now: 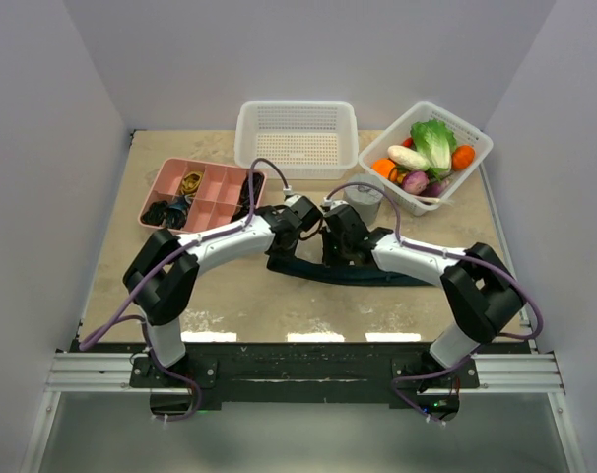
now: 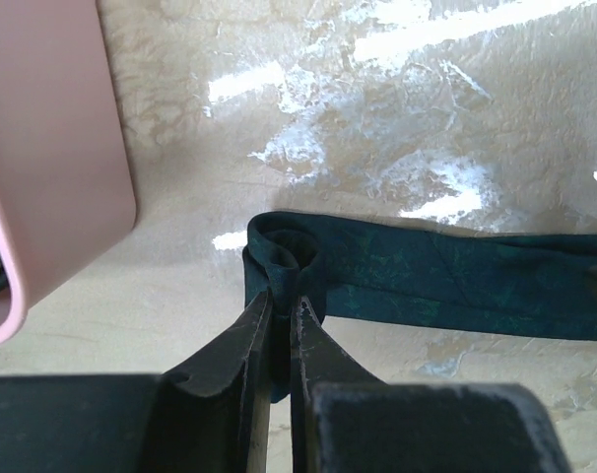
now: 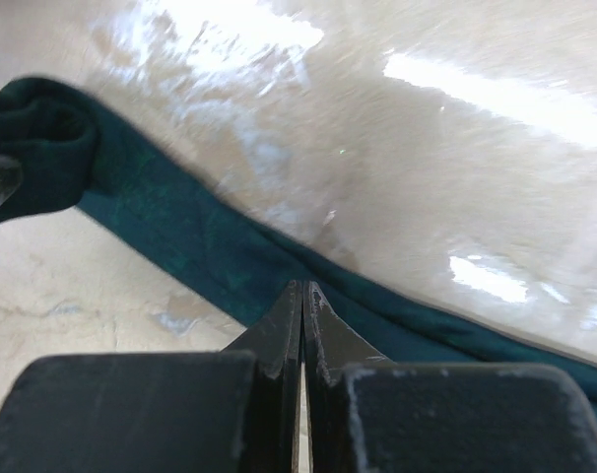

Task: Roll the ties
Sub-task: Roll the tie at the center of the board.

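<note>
The dark teal tie (image 1: 382,276) lies flat across the middle of the table. Its left end is curled into a small roll (image 2: 284,251). My left gripper (image 2: 282,301) is shut on that rolled end, with fabric pinched between the fingers; in the top view it (image 1: 287,251) is at the tie's left end. My right gripper (image 3: 303,288) is shut, and its tips are over the flat band of the tie (image 3: 200,251) a little to the right of the roll (image 3: 37,148). In the top view the right gripper (image 1: 338,258) stands close beside the left one.
A pink compartment tray (image 1: 220,212) with small items sits at the left, and its edge shows close by in the left wrist view (image 2: 52,148). A white empty basket (image 1: 297,138) and a white basket of vegetables (image 1: 476,143) stand at the back. A grey cylinder (image 1: 365,202) stands just behind the grippers.
</note>
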Robot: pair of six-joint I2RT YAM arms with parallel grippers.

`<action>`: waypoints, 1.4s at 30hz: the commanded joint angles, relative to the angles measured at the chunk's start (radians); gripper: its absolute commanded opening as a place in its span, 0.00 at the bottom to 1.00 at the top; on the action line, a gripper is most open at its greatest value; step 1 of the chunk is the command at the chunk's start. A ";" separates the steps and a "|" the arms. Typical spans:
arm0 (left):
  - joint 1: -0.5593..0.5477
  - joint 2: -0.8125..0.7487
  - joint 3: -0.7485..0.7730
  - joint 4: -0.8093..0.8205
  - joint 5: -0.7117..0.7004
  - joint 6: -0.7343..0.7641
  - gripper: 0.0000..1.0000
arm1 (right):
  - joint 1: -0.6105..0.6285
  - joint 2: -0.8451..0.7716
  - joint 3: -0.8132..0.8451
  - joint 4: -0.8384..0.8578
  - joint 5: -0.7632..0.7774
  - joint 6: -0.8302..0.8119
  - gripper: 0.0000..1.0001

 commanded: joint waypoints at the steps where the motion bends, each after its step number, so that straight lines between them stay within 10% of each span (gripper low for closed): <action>1: -0.026 0.020 0.037 -0.043 -0.062 -0.001 0.03 | -0.047 -0.059 0.014 0.027 0.079 0.025 0.00; 14: -0.057 0.101 0.099 -0.063 -0.080 0.037 0.20 | -0.153 -0.099 -0.046 0.062 0.009 0.027 0.00; 22: -0.078 0.118 0.106 -0.006 -0.048 0.053 0.52 | -0.164 -0.093 -0.057 0.079 -0.018 0.025 0.00; 42: -0.077 0.086 -0.008 0.195 0.159 -0.046 0.49 | -0.164 -0.059 -0.062 0.099 -0.057 0.002 0.00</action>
